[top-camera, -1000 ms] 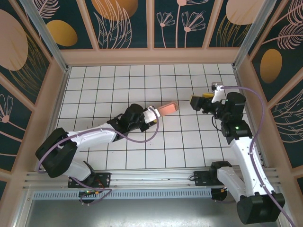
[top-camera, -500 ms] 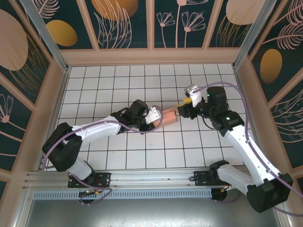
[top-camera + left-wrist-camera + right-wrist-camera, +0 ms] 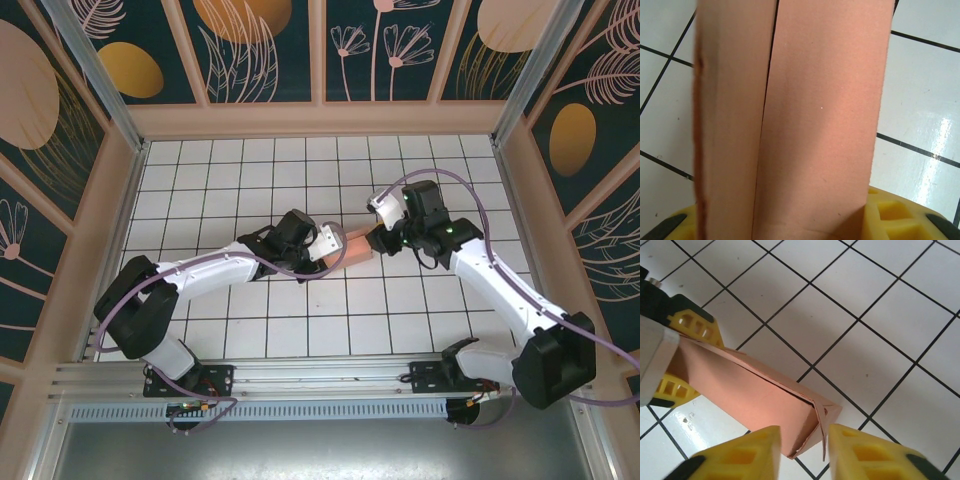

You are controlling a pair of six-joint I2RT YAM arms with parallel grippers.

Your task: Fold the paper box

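The paper box (image 3: 357,247) is a salmon-pink, partly folded long box held off the tiles mid-table. My left gripper (image 3: 335,247) is shut on its left end; in the left wrist view the box (image 3: 795,120) runs up between the yellow fingers (image 3: 890,220). In the right wrist view the box (image 3: 750,392) stretches from the left gripper's yellow fingers (image 3: 692,325) to my right gripper (image 3: 802,452). That gripper is open, its fingers (image 3: 740,455) on either side of the box's end, where a loose end flap (image 3: 820,425) sticks out. From above, the right gripper (image 3: 380,240) meets the box's right end.
White tiled floor (image 3: 300,180) with black grid lines surrounds the box. Low beige walls (image 3: 320,120) with dark floral panels fence the table. A purple cable (image 3: 300,290) loops over the left arm.
My right arm has swung left and closed in on the box's right end. The left gripper has turned the box.
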